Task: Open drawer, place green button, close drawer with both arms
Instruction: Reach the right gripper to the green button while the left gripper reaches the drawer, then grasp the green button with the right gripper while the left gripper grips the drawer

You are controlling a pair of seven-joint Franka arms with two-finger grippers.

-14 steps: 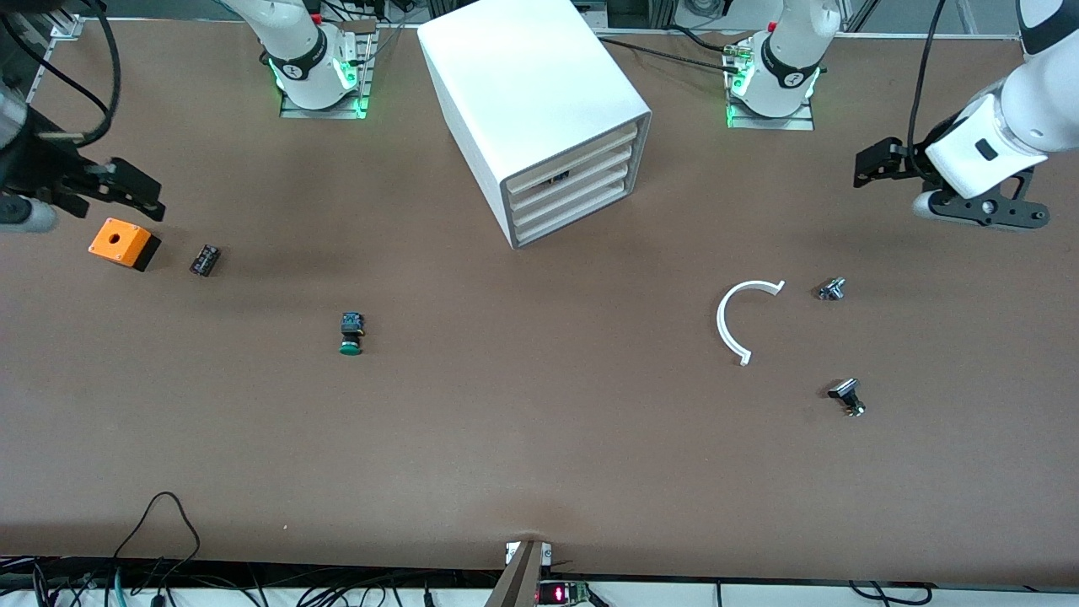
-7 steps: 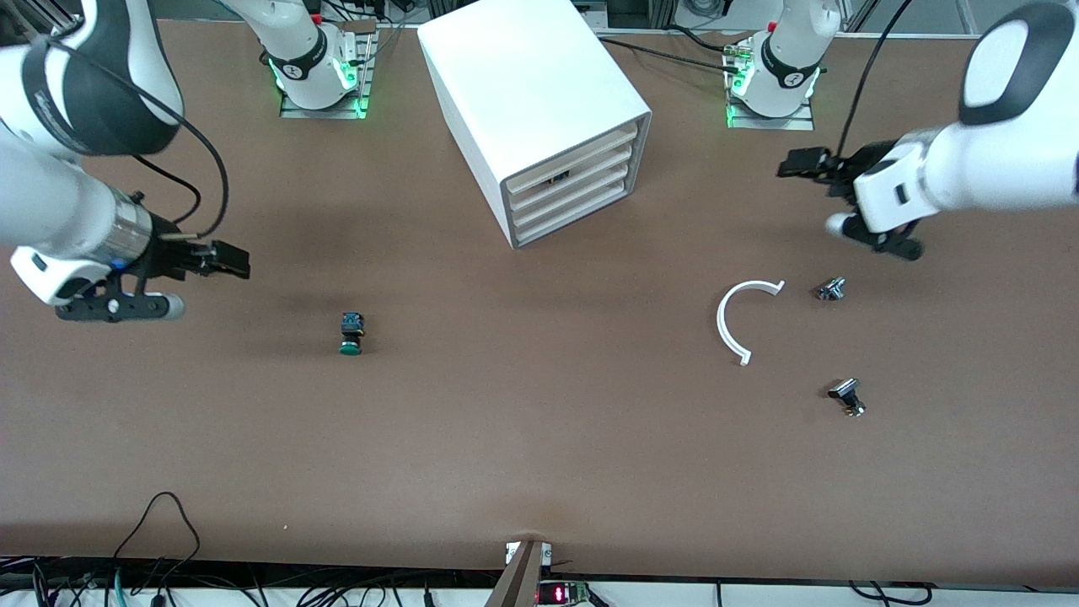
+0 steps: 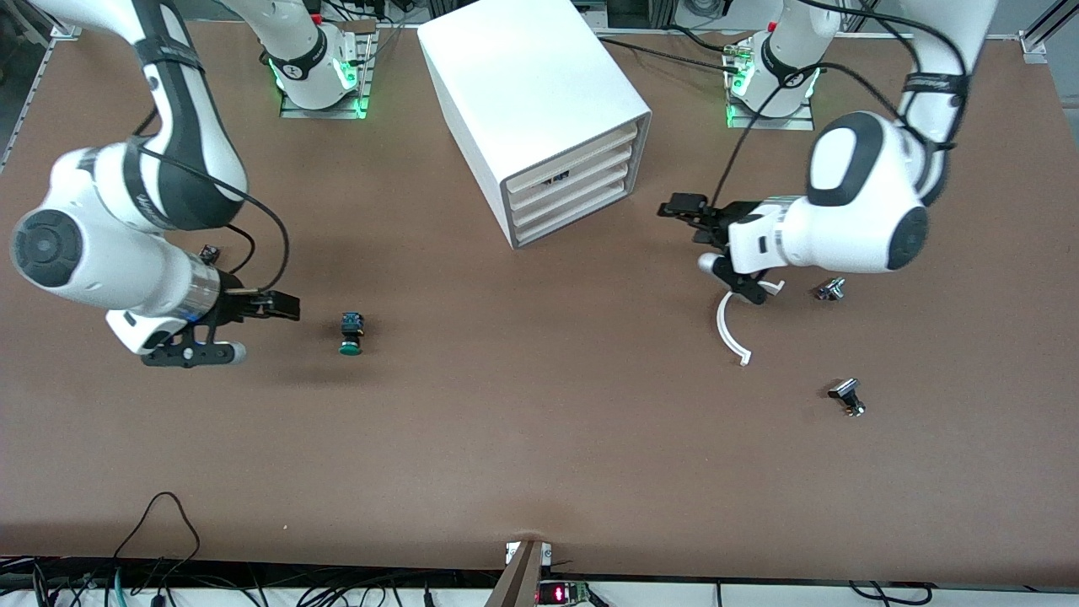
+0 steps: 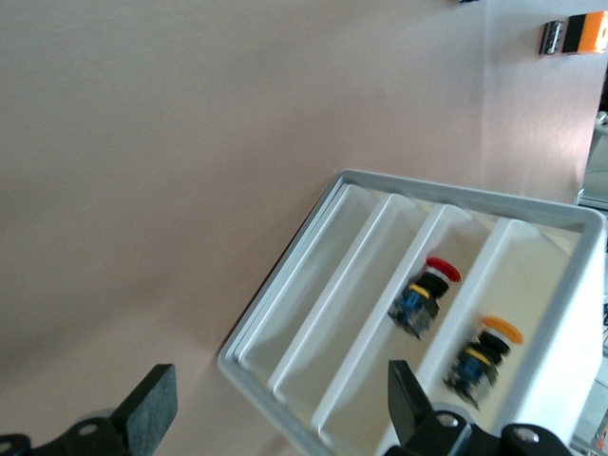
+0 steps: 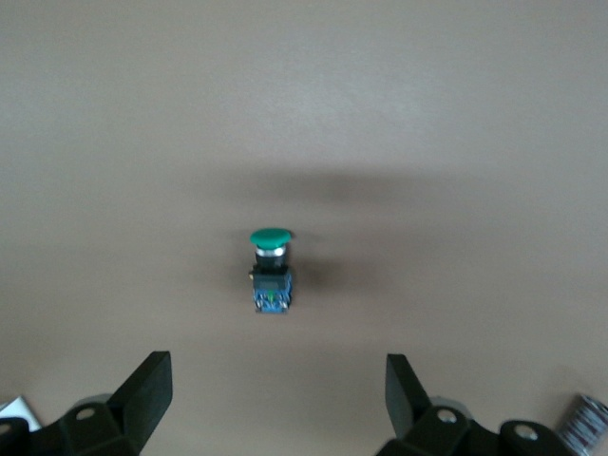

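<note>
The white cabinet [image 3: 523, 76] stands at the middle of the table's robot edge, and its bottommost drawer [image 3: 575, 216] is shut. The green-capped button [image 3: 351, 332] lies on its side on the table toward the right arm's end. My right gripper [image 3: 285, 306] is open and empty high above the table, still short of the button. The right wrist view shows the button [image 5: 271, 271] ahead of the open gripper [image 5: 275, 394]. My left gripper [image 3: 684, 207] is open and empty, close in front of the cabinet. The left wrist view shows the cabinet's front [image 4: 294, 285] between the fingers of the gripper [image 4: 280, 418].
A white curved strip [image 3: 730, 324], a silvery part [image 3: 831, 289] and a black-capped button [image 3: 846, 396] lie toward the left arm's end. A small black part [image 3: 209, 251] peeks out by the right arm. Red-capped [image 4: 425, 290] and yellow-capped [image 4: 484, 353] buttons show inside the cabinet.
Both arms have swung inward. The right gripper has moved toward the green button, covering the orange box. The left gripper has moved toward the cabinet's front.
</note>
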